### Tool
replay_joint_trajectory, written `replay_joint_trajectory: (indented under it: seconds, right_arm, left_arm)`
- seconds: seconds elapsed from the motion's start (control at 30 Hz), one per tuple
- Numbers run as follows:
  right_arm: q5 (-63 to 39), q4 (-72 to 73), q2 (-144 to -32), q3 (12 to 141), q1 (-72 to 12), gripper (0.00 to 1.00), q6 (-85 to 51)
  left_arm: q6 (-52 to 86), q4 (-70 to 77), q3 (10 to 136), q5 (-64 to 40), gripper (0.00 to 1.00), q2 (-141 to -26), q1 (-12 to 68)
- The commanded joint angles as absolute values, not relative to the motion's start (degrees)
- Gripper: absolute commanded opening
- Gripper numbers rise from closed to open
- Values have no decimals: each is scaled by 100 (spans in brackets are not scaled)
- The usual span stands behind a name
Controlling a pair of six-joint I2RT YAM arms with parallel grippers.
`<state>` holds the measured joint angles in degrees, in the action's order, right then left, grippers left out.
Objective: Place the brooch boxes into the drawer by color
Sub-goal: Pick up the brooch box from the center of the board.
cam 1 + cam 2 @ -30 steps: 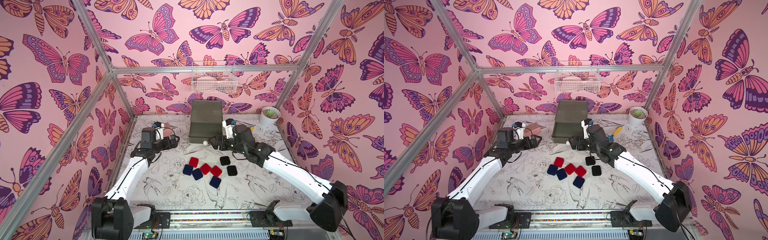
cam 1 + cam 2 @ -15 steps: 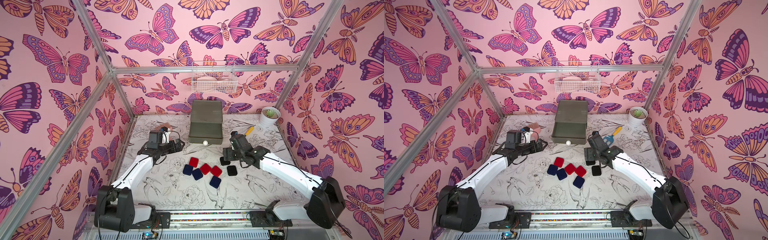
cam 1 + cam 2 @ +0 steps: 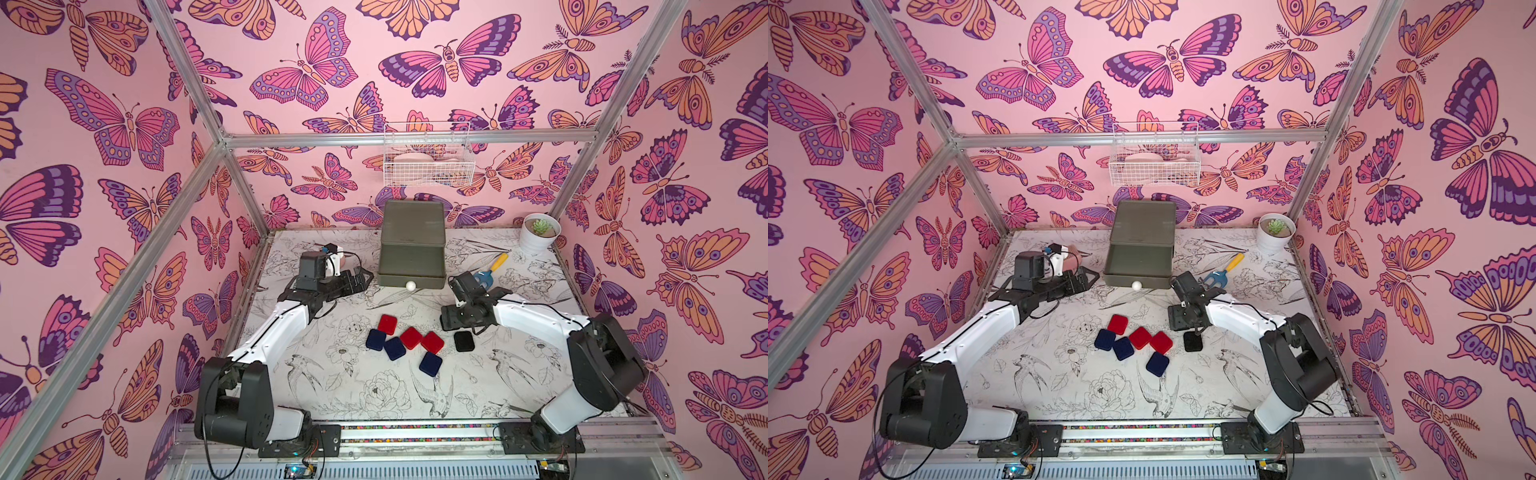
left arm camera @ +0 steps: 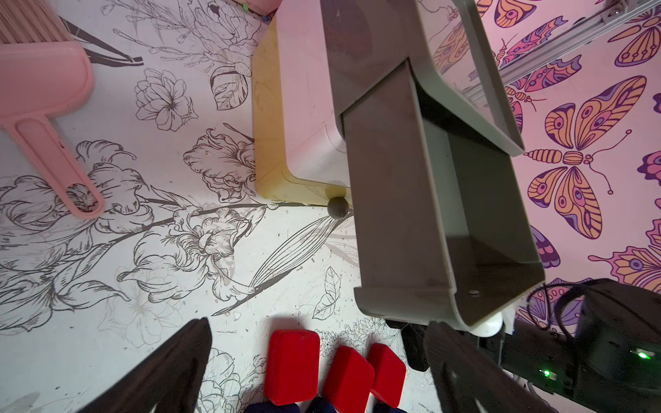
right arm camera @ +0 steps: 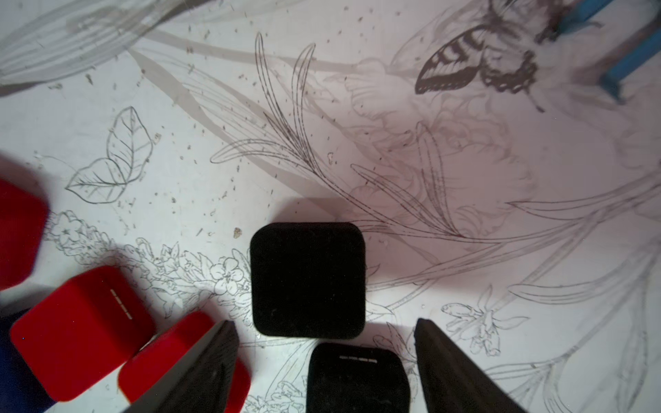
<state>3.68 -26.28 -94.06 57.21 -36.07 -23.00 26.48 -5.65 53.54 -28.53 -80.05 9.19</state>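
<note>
Hovering low over the black pair, the right pincer [image 5: 323, 321] has its fingers spread wide and grips nothing. The inner black box [image 5: 357, 379] sits between the fingers with bare table [image 5: 465, 250] showing on either side of it, and the outer black box [image 5: 307, 279] lies just beyond the tips. In both top views only one black box shows; the pincer covers the other.

The drawer [image 3: 411, 224] stands at the back middle of the table. Its dark grey top tier [image 4: 400, 214] is pulled out, and what shows of its inside is empty. The left pincer [image 4: 318, 323] is released too and holds nothing, waiting just beside that tier's left front corner. The three red boxes [image 3: 411, 337] and three navy boxes [image 3: 395, 348] lie clustered mid-table, untouched, near the black pair.

No box appears to be in the drawer yet, so the sort looks barely begun. I judge the step in hand to be the first pick, a black box bound for the open tier.

The next move calls for a straight descent. The box is flat, so the fingertips must come almost down to the table before they close on its opposite sides. One red box [image 5: 82, 332] lies near a finger and the outer black box is near the tips — a skewed approach could nudge either. After the lift, the carry must clear the tier's front wall and its white knob [image 3: 410, 285].
</note>
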Motion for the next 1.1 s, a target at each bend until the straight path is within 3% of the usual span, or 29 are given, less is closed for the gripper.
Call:
replay_joint_trajectory:
  seconds: [0.0,0.43,0.63,1.07]
  right_arm:
    - [71,-2420,-9582,5826,-3601,82,-2156]
    - [509,-2281,-10021,5871,-3595,71,-2168]
    - [620,-2316,-9979,5893,-3595,53,-2167]
    - [1494,-2832,-8469,6012,-3424,53,-2176]
  left_arm:
    - [2698,-418,5410,-2927,100,-7985,917]
    - [2654,-414,5449,-2878,100,-8011,914]
    - [2637,-414,5467,-2856,100,-8006,919]
    - [2547,-417,5784,-2835,100,-8044,664]
